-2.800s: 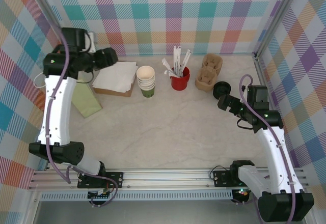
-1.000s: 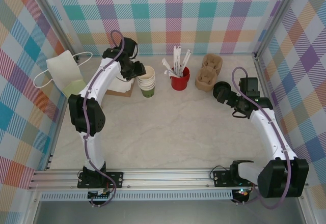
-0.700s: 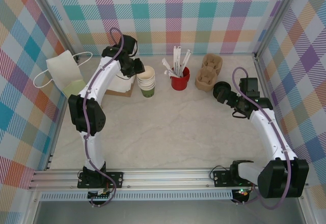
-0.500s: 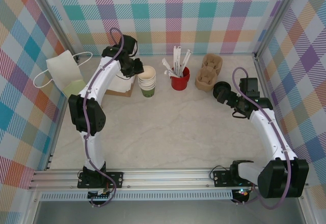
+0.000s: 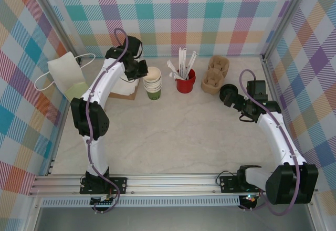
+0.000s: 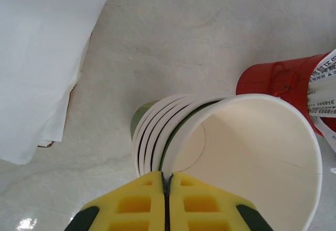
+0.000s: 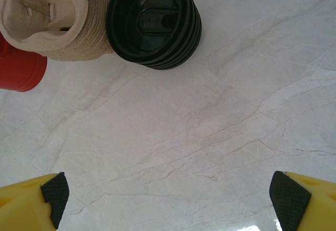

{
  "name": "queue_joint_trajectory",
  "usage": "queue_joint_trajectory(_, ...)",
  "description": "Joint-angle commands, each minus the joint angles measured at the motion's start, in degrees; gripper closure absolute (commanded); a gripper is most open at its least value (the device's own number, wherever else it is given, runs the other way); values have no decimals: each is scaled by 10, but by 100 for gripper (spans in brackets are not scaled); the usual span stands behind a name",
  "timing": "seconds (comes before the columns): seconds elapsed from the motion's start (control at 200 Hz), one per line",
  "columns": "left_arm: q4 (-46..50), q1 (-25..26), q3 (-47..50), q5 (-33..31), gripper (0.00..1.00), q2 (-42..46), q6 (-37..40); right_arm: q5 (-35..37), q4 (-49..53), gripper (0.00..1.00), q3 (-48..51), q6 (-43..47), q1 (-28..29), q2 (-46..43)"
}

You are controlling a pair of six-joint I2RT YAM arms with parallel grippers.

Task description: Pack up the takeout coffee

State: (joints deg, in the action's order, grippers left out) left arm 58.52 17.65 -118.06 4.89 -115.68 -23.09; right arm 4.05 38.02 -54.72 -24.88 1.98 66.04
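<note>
A stack of cream-white paper cups (image 5: 153,84) with olive-green sides stands at the back left of centre. My left gripper (image 5: 138,70) is shut on the rim of the top cup (image 6: 247,152), which tilts out of the stack; its yellow pads (image 6: 142,199) pinch the rim's near wall. A stack of round black lids (image 5: 229,91) lies at the right, also in the right wrist view (image 7: 153,21). My right gripper (image 5: 232,102) hovers open just in front of the lids, with bare table between its fingertips (image 7: 168,199). A lidded olive-green cup is out of view.
A red cup (image 5: 185,82) of white stirrers stands right of the cup stack, close to it (image 6: 278,79). Brown pulp cup carriers (image 5: 214,73) sit beside the lids. White napkins (image 6: 42,58) lie left of the cups. A paper bag (image 5: 65,73) stands at the far left.
The left arm swung from the bag over to the cup stack and closed on the top cup's rim; that cup has shifted slightly right. The right arm barely moved.
</note>
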Motion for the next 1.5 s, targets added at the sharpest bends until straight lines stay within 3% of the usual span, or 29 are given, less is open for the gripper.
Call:
queue_joint_trajectory(0.0,10,6,-21,7,95,10,-1,-5,9,0,5,-5,3,-7)
queue_joint_trajectory(0.895,23,14,-47,13,96,109,-12,-9,15,0,2,-4,3,-16)
queue_joint_trajectory(1.495,29,118,10,-9,96,201,-24,-29,23,0,18,3,3,-51)
